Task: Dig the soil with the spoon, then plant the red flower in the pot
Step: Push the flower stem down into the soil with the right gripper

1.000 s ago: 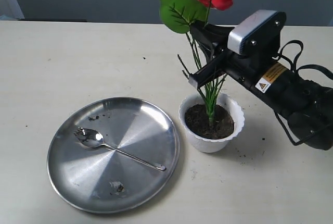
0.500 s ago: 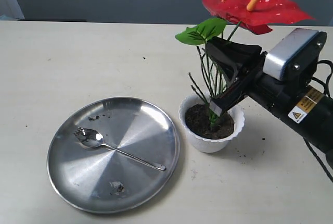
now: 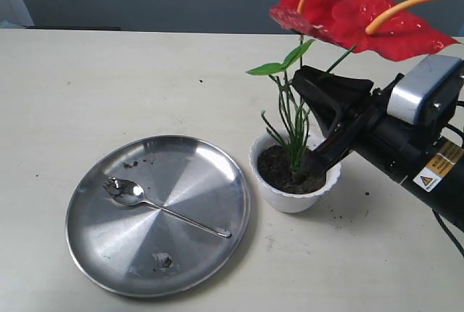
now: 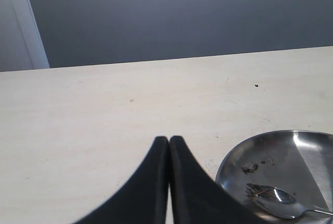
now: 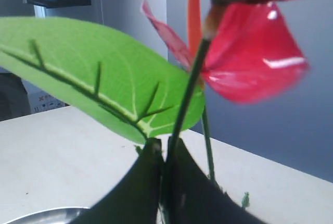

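The flower (image 3: 362, 22) looks light and top-heavy on bendy stems (image 3: 293, 134), so the right gripper (image 3: 313, 161) sensibly clamps them high up, well above the soil (image 3: 279, 168); the left gripper (image 4: 169, 141) is closed and empty.

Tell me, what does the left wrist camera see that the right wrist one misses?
Only the left wrist view shows the spoon and the left gripper, shut on nothing. Only the right wrist view shows the flower, its stem pinched in the right gripper. Both show the table and at least a sliver of the plate.
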Controlling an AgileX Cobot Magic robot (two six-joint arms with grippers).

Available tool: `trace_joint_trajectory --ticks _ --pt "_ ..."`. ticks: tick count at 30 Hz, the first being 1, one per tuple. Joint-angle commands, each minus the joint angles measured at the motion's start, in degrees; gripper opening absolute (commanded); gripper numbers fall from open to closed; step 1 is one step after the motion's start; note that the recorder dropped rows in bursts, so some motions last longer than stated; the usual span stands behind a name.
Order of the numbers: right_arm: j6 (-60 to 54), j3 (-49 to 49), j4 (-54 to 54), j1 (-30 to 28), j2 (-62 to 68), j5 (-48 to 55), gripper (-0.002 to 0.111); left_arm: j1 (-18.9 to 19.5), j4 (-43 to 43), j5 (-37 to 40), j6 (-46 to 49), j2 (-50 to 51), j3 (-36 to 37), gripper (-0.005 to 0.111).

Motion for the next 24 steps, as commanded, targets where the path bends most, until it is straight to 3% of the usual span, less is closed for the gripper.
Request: trace_joint_trajectory --ticks 1,7,12,24 --pt "0.7 1.2 -2.0 -0.2 0.4 4.1 -0.001 -0.3 0.0 0.0 -0.2 -0.3 -0.2 0.0" --pt "0.7 1.6 -1.5 -0.2 0.4 4.1 -0.001 -0.3 0.0 0.0 -0.2 -0.3 -0.2 0.0" --pt "-1.3 4.3 5.9 -0.2 0.4 4.1 -0.001 -0.3 0.0 0.0 -0.2 -0.3 -0.2 0.0" --pt "-1.0 6.6 5.3 -0.2 0.3 4.1 -0.001 -0.3 0.0 0.0 -0.2 -0.3 -0.2 0.0"
